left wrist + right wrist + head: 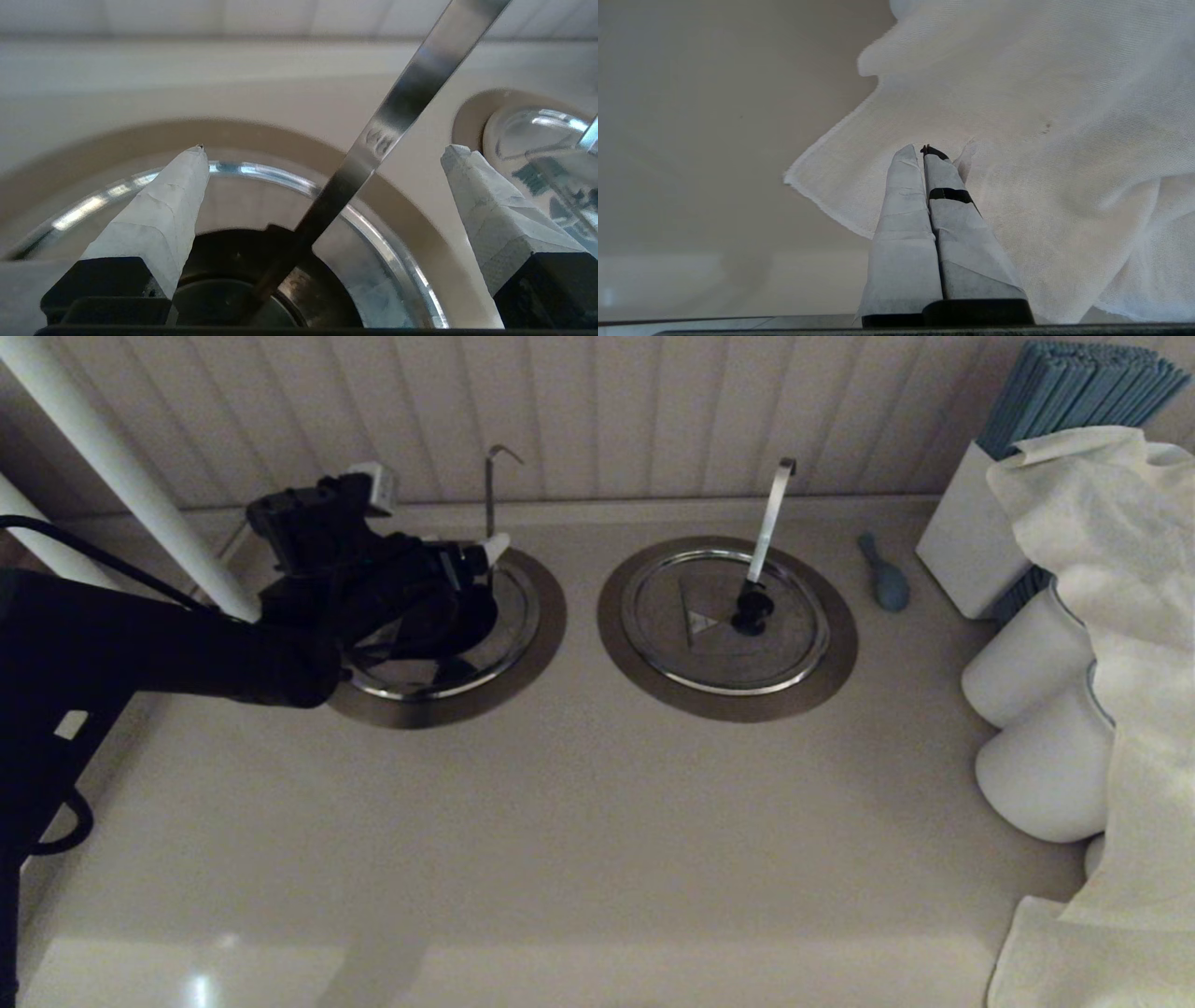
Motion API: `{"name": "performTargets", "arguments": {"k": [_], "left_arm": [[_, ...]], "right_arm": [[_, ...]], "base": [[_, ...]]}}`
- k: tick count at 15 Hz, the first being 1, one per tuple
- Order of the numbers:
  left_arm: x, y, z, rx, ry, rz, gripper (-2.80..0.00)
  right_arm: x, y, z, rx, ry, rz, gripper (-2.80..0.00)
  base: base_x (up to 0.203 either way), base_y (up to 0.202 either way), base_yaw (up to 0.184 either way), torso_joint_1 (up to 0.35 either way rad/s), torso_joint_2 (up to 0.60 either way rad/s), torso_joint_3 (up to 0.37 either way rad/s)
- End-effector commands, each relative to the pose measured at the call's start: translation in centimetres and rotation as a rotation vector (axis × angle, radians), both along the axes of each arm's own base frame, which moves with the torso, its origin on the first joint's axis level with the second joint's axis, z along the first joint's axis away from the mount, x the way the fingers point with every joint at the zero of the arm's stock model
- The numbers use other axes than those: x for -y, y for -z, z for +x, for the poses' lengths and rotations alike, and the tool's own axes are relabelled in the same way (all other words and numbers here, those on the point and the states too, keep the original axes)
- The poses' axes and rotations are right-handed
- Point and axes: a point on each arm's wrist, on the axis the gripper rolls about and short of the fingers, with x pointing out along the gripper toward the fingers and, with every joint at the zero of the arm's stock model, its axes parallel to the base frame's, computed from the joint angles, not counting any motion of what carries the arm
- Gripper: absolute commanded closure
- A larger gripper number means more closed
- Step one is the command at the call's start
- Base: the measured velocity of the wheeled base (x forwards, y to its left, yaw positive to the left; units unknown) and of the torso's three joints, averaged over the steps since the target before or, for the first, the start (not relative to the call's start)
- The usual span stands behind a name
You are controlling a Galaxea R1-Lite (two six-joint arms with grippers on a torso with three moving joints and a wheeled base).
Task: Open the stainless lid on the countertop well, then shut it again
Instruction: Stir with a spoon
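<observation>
The stainless lid (519, 616) lies on the left countertop well, whose brown flange (553, 609) rings it; the hole itself is hidden. My left arm covers most of the disc. The slim hook-tipped handle (487, 485) rises at its far edge. My left gripper (478, 567) hovers low over the lid, open. In the left wrist view the gripper (325, 154) has its taped fingers (159, 219) spread wide, with the black knob (224, 266) and the handle (402, 102) between them, untouched. The lid's rim (261, 170) and flange (411, 210) show beyond. My right gripper (921, 150) is shut and empty over a white cloth (1041, 140).
The twin lid (681, 653) with its broad pale slanted handle (771, 518) sits to the right. Further right are a small blue object (885, 577), white jars (1027, 663) under a cloth (1102, 551) and a box of blue sticks (1074, 392). A white pipe (121, 476) slants at the left.
</observation>
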Motion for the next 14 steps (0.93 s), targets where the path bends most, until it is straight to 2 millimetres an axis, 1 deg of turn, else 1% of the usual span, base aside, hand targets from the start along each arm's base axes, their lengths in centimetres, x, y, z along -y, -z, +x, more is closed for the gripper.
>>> {"name": "performTargets", "arguments": {"k": [1, 5, 7, 9, 10, 14], "left_arm": [[0.5, 1.1, 1.1, -0.01, 0.007, 0.001, -2.8], [0.7, 1.7, 1.8, -0.01, 0.004, -0.002, -2.8], [0.8, 2.0, 2.5, -0.005, -0.012, -0.003, -2.8], [1.6, 2.6, 3.6, -0.001, -0.063, -0.015, -2.8], [1.9, 2.8, 3.7, -0.002, -0.063, -0.016, -2.8], [2.0, 2.7, 3.7, 0.005, -0.062, -0.018, -2.8]], "right_arm": [[0.0, 0.0, 0.0, 0.0, 0.0, -0.001, 0.0], [0.0, 0.0, 0.0, 0.0, 0.0, -0.001, 0.0], [0.0, 0.0, 0.0, 0.0, 0.0, -0.001, 0.0], [0.0, 0.0, 0.0, -0.001, 0.0, 0.001, 0.0], [0.0, 0.0, 0.0, -0.002, 0.0, -0.001, 0.0], [0.0, 0.0, 0.0, -0.002, 0.0, 0.0, 0.0]], "base": [[0.0, 0.0, 0.0, 0.0, 0.0, 0.0], [0.0, 0.0, 0.0, 0.0, 0.0, 0.0], [0.0, 0.0, 0.0, 0.0, 0.0, 0.0], [0.0, 0.0, 0.0, 0.0, 0.0, 0.0], [0.0, 0.0, 0.0, 0.0, 0.0, 0.0], [0.0, 0.0, 0.0, 0.0, 0.0, 0.0]]}}
